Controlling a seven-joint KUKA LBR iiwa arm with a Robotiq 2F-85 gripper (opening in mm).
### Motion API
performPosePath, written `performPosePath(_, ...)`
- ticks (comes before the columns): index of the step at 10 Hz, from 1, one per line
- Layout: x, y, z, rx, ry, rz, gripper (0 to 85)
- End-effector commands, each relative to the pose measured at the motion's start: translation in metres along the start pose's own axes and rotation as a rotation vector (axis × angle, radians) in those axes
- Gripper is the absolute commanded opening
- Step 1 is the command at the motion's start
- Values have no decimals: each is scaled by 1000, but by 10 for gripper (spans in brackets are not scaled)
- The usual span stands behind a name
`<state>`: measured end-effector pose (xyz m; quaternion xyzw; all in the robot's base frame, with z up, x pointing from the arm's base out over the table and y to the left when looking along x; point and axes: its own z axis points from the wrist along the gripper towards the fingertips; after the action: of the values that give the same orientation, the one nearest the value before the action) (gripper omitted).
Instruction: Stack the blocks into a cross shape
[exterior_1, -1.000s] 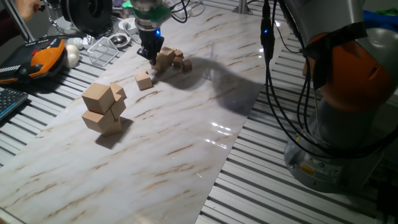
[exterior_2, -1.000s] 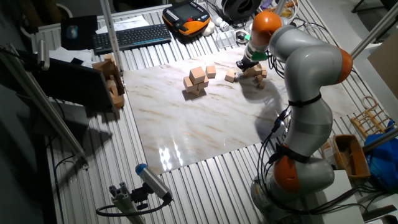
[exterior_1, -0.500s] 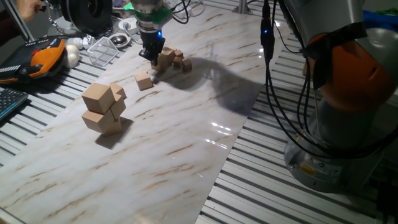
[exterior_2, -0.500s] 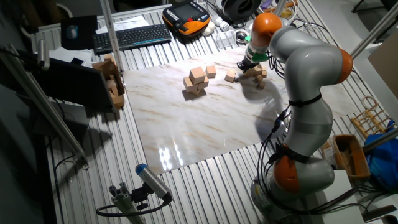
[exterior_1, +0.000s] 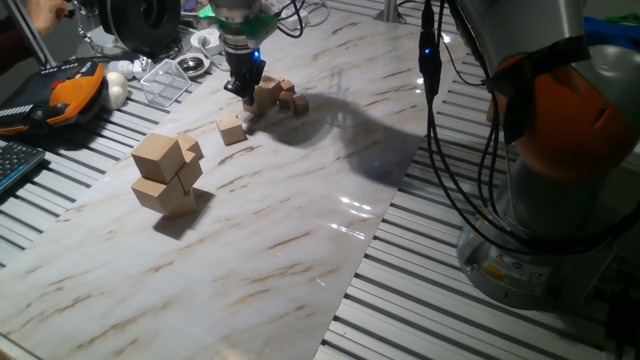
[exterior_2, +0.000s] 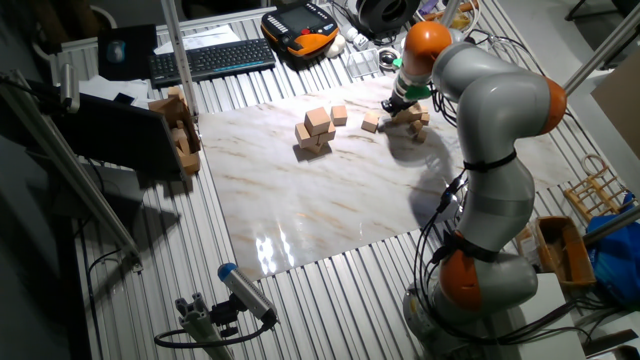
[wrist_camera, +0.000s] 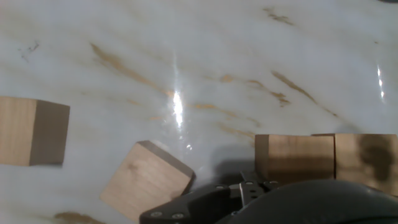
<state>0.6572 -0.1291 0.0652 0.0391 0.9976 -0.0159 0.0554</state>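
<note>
My gripper (exterior_1: 243, 88) hangs low at the far end of the marble board, just left of a small cluster of tan blocks (exterior_1: 270, 92). One loose block (exterior_1: 232, 130) lies a little nearer on the board, apart from the gripper. The other fixed view shows the gripper (exterior_2: 393, 103) between the loose block (exterior_2: 371, 122) and the cluster (exterior_2: 412, 115). In the hand view one block (wrist_camera: 147, 180) lies tilted at bottom centre, another (wrist_camera: 31, 130) at the left edge, and two side by side (wrist_camera: 295, 157) at the right. The dark gripper body fills the bottom edge and hides its fingertips.
A pile of clearly bigger tan cubes (exterior_1: 165, 172) stands on the near left of the board. Beyond the board's far edge lie a clear plastic box (exterior_1: 165, 80), an orange pendant (exterior_1: 70, 95) and a keyboard (exterior_2: 212, 58). The robot base (exterior_1: 560, 150) stands at the right.
The gripper has barely moved beside the cluster over the last second. The blocks look unmoved.
</note>
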Motion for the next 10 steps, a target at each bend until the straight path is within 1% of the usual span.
performPosePath(1,0,-1,1,2,-2,-3,0)
performPosePath(7,-1,-2,4,4,-8,-9,0)
performPosePath(10,-1,-3,3,11,-13,-21,0)
